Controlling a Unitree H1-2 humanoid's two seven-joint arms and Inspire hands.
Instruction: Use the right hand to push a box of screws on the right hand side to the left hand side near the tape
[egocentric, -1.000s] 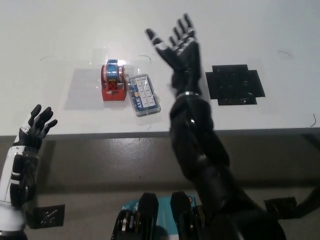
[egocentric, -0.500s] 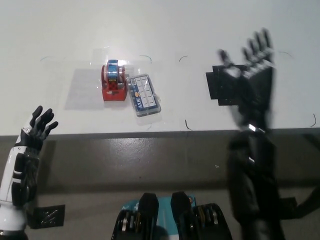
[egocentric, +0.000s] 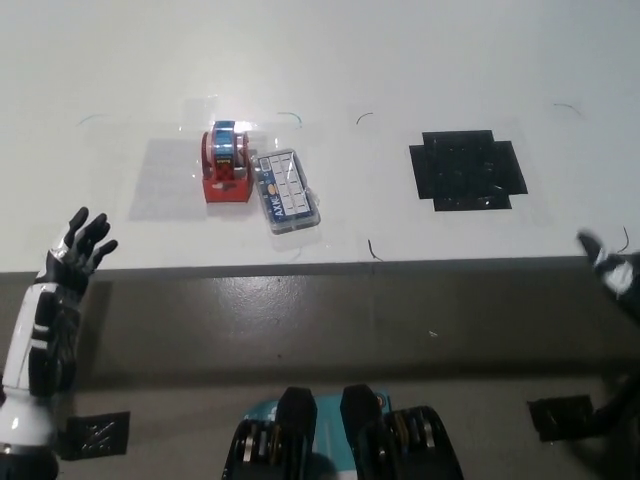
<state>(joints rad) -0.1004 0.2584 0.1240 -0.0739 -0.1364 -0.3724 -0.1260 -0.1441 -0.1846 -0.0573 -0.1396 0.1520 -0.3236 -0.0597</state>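
Clear plastic screw box (egocentric: 287, 192) touches red tape dispenser (egocentric: 226, 164), far left of your black right hand (egocentric: 612, 274); grip unreadable. White left hand (egocentric: 80, 246) idle, fingers spread, empty.

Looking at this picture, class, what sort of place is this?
Probably a robot test bench or lab: a plain white table with a black marker patch taped down, and a tape dispenser beside a box of screws.

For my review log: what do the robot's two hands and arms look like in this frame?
The left hand has black fingers on a white forearm shell broken by black segments and bands. The right hand is glossy black and shows only partly at the picture's right edge, blurred, with a white patch at the thumb's base. No loose cables show on either arm.
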